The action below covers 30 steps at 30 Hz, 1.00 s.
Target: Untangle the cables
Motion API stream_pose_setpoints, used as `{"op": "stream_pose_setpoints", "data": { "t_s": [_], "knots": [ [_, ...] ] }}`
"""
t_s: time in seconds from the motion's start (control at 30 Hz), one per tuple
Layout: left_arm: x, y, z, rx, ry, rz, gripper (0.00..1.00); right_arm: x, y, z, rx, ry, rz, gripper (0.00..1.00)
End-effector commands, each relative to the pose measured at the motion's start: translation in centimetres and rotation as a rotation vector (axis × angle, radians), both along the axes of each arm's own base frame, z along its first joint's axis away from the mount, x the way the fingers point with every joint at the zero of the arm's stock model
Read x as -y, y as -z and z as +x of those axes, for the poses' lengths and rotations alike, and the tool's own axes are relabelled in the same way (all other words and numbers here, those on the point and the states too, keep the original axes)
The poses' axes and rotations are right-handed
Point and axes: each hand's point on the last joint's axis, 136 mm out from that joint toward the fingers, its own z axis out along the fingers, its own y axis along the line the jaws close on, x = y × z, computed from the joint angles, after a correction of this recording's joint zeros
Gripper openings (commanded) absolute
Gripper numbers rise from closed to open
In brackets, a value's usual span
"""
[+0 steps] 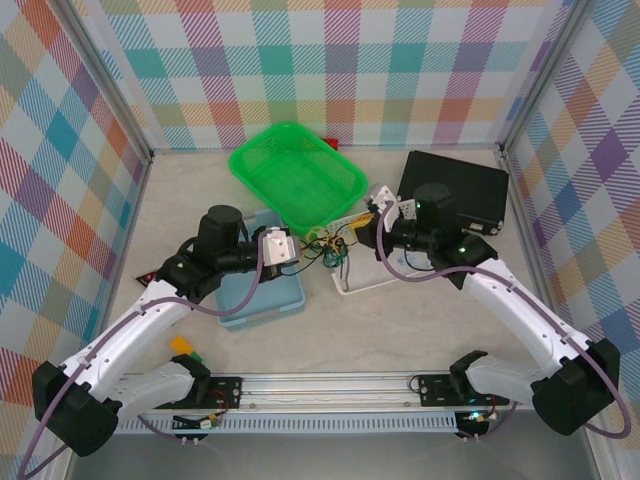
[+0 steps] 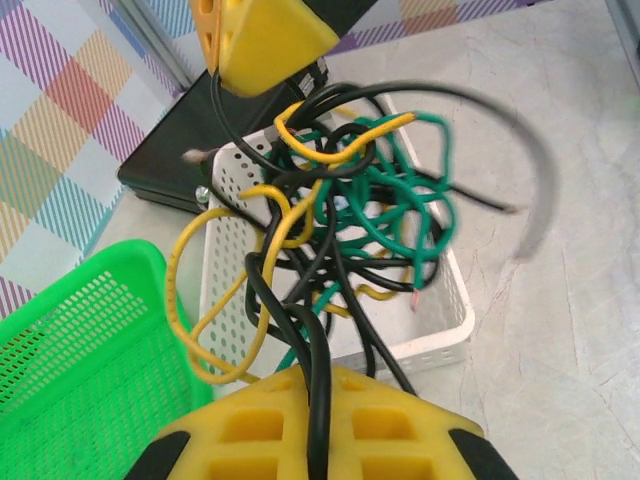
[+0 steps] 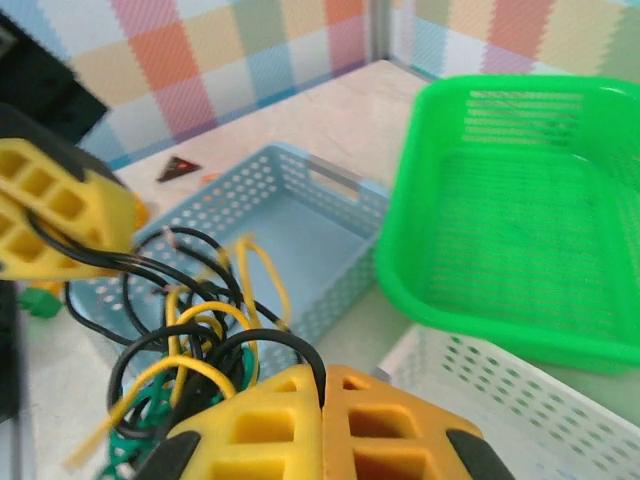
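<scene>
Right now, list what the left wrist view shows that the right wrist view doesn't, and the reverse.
Left wrist view: the black case beyond the white basket. Right wrist view: the blue basket and a small red triangle. Both: the tangled cables, green basket, white basket, and the left gripper and right gripper, each shut on black cable.
</scene>
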Motion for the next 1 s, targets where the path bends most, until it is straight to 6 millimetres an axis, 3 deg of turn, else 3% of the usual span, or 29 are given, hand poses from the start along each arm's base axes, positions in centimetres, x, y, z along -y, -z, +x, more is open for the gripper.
{"op": "stream_pose_setpoints", "data": {
  "t_s": [0.0,0.3,0.5,0.7,0.97],
  "knots": [
    [0.0,-0.3,-0.4,-0.017,0.010,0.013,0.00,2.3,-0.9,1.6,0.019,0.138,0.001,0.00],
    [-0.9,0.8,-0.4,-0.034,-0.011,0.048,0.00,5.1,-0.4,2.6,0.002,0.245,-0.015,0.00],
    [-2.7,0.7,-0.3,-0.055,-0.060,0.065,0.00,5.2,-0.9,1.6,0.009,0.221,0.001,0.00],
    [-5.0,1.1,-1.4,-0.099,-0.095,0.104,0.00,5.6,0.4,0.5,-0.019,0.216,-0.013,0.00],
    [-6.4,1.4,-2.2,-0.117,-0.129,0.137,0.00,6.9,1.1,-0.1,-0.024,0.271,-0.048,0.00]
  ]
}}
